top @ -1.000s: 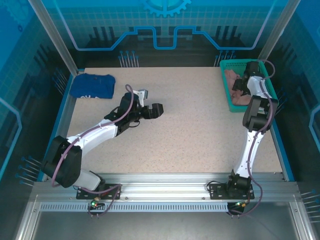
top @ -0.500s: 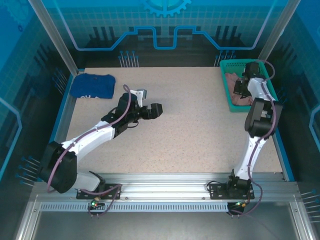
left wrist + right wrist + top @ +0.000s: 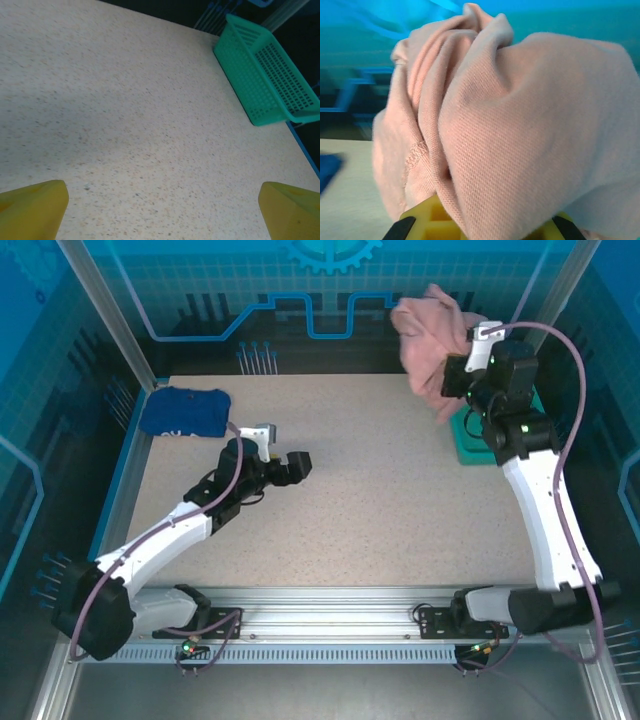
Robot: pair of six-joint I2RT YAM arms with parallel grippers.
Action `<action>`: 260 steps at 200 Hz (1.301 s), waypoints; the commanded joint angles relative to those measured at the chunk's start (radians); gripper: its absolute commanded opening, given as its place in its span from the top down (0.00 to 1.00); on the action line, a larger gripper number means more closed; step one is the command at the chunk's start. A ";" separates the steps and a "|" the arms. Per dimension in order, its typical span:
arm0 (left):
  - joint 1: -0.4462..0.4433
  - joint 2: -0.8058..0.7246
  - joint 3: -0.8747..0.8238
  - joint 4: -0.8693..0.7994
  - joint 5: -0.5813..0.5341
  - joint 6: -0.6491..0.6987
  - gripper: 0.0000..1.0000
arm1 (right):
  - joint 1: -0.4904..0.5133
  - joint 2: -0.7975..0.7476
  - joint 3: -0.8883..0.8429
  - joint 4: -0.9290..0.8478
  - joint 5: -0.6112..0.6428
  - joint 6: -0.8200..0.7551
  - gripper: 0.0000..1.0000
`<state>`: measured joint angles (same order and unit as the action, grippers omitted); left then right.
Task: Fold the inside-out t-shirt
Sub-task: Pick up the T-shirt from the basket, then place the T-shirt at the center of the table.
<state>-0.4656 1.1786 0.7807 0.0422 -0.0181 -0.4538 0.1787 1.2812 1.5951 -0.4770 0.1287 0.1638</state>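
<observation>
Aloft, one pink t-shirt (image 3: 432, 335) hangs bunched, clenched in the right jaws near one green basket (image 3: 463, 447); left jaws spread over the table (image 3: 390, 510), one blue garment (image 3: 185, 411) beside.

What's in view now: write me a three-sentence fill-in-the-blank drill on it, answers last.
1. The right claw is shut on the ____ t-shirt, held up in the air.
2. The left claw hovers ____ over the table, gripping nothing.
3. The folded dark ____ garment lies at the table's far left corner.
Missing words: pink; open; blue.
</observation>
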 commanded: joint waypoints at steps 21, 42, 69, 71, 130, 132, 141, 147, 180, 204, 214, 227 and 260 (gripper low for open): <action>0.103 -0.129 -0.060 -0.067 -0.133 -0.025 0.01 | 0.244 -0.049 -0.076 0.028 -0.054 0.059 1.00; 0.132 -0.201 -0.087 -0.113 -0.225 -0.036 0.01 | 0.354 -0.010 -0.139 0.040 -0.060 0.117 1.00; 0.137 -0.281 -0.120 -0.147 -0.308 -0.026 0.01 | 0.429 0.106 -0.242 0.068 -0.071 0.194 0.97; 0.137 -0.285 -0.122 -0.145 -0.307 -0.024 0.01 | 0.429 0.121 -0.248 0.067 -0.074 0.199 0.96; 0.131 -0.264 -0.186 -0.134 -0.071 -0.043 0.01 | 0.363 0.305 -0.368 -0.099 0.009 0.108 0.13; 0.130 -0.259 -0.192 -0.127 -0.064 -0.044 0.01 | 0.351 0.301 -0.382 -0.091 -0.017 0.115 0.12; 0.128 -0.230 -0.214 -0.094 -0.033 -0.055 0.01 | 0.306 0.284 -0.436 -0.043 -0.115 0.149 0.13; 0.128 -0.201 -0.220 -0.072 -0.006 -0.058 0.01 | 0.288 0.279 -0.472 -0.007 -0.159 0.170 0.13; 0.130 0.037 -0.132 -0.080 0.038 -0.048 0.03 | 0.282 0.362 -0.489 0.054 -0.133 0.199 0.19; 0.133 0.179 -0.081 -0.055 0.084 -0.066 0.10 | 0.256 0.427 -0.477 0.129 -0.144 0.222 0.34; 0.125 0.230 -0.064 -0.047 0.133 -0.079 0.17 | 0.249 0.451 -0.470 0.156 -0.155 0.231 0.40; 0.083 0.278 -0.054 -0.056 0.129 -0.080 0.22 | 0.249 0.484 -0.457 0.174 -0.162 0.237 0.50; 0.022 0.377 -0.078 -0.020 0.071 -0.089 0.39 | 0.245 0.506 -0.446 0.189 -0.135 0.231 0.74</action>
<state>-0.4156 1.4944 0.7010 -0.0101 0.0505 -0.5339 0.4355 1.7832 1.1152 -0.3355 -0.0086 0.3847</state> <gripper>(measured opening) 0.689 0.343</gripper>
